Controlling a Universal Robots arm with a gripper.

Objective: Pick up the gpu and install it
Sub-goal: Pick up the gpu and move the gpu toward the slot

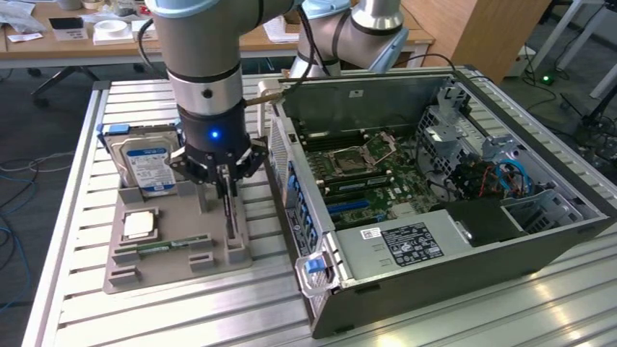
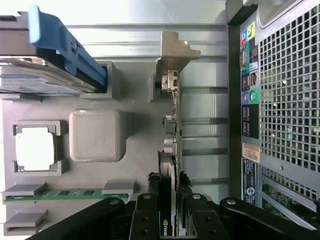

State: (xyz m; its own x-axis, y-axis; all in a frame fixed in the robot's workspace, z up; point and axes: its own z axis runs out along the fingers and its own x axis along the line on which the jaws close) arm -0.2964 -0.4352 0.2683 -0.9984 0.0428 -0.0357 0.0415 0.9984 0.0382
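Two dark fingers (image 2: 146, 215) of the hand (image 1: 227, 189) are pressed in on either side of the gpu (image 1: 230, 213), pinching the thin card by its upper edge. The gpu stands on its edge, straight below the hand, with its lower edge down at the grey holder tray (image 1: 144, 271). It sits on the side of the tray nearest the open computer case (image 1: 540, 246).

In the wrist view the card (image 2: 171, 125) runs out from between the fingertips of the hand (image 2: 170, 210). Its pale metal bracket is at the far end, away from the grip, and the perforated back wall of the case (image 2: 280, 100) lies just beside it.

The tray (image 2: 135, 100) rests on the slatted metal tabletop (image 1: 144, 318). It also carries a silver hard drive (image 1: 144, 163) with a blue-white label, a square processor chip (image 1: 140, 225) and a narrow green memory stick (image 1: 164, 246). All three lie on the exterior view's left of the held card and apart from the hand. The case lies open-side up on the exterior view's right, with its motherboard exposed.
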